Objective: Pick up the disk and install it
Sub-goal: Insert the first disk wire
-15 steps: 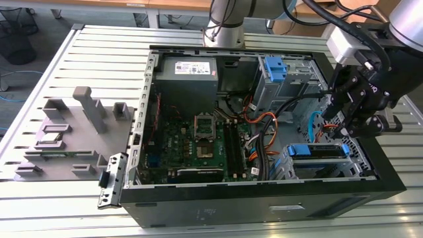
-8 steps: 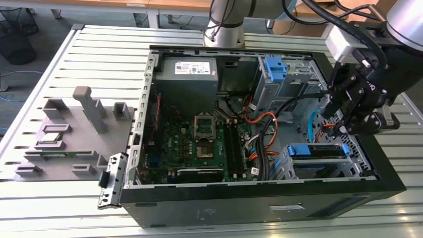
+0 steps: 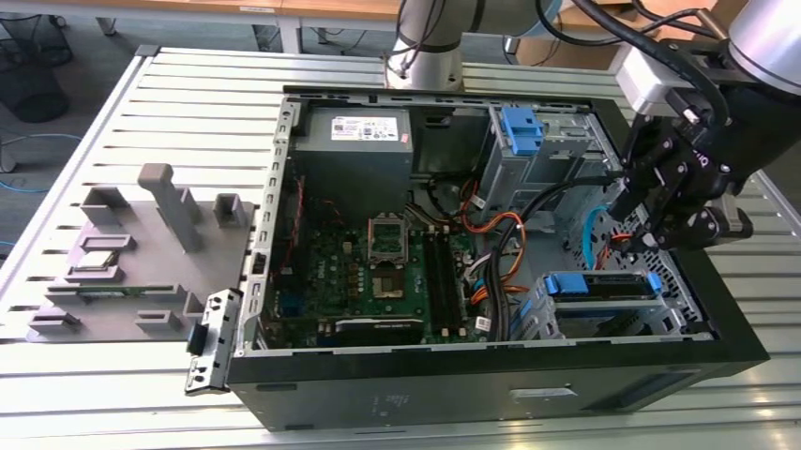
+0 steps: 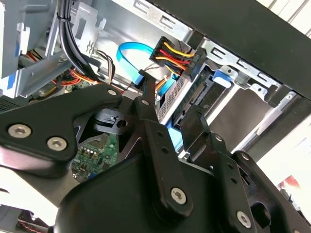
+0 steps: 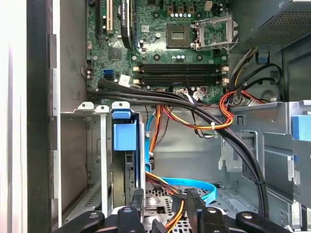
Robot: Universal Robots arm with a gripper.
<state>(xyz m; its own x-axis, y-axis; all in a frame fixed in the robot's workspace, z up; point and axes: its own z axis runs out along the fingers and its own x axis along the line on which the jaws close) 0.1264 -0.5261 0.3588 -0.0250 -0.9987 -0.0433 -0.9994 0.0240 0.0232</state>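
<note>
Gripper [image 5: 165, 194] is open and empty: fingers [image 5: 138, 201] spread, only cables showing behind the gap. Disk [image 5: 124, 137] is straight ahead, down in the drive cage [image 5: 90, 145] with its blue carrier edge facing up out of the case [image 3: 501, 375]. Looks seated or close to it; can't tell if it's latched. Key relation: in the first wrist view the carrier sits just past one finger, not centred in the gap, so I'd say the gripper is offset off the disk toward the case interior. In the exterior view the gripper hangs just above and beyond the cage, with the disk on the camera's side of it, at the case corner on the exterior view's right. The disk's visible long edge runs along the case's near wall, across the exterior view. Beyond: blue SATA cable [image 5: 199, 187], power leads [image 4: 172, 51], motherboard [image 3: 375, 262], then PSU [image 3: 356, 131] and a bare blue bracket [image 3: 520, 127] at the far end.
</note>
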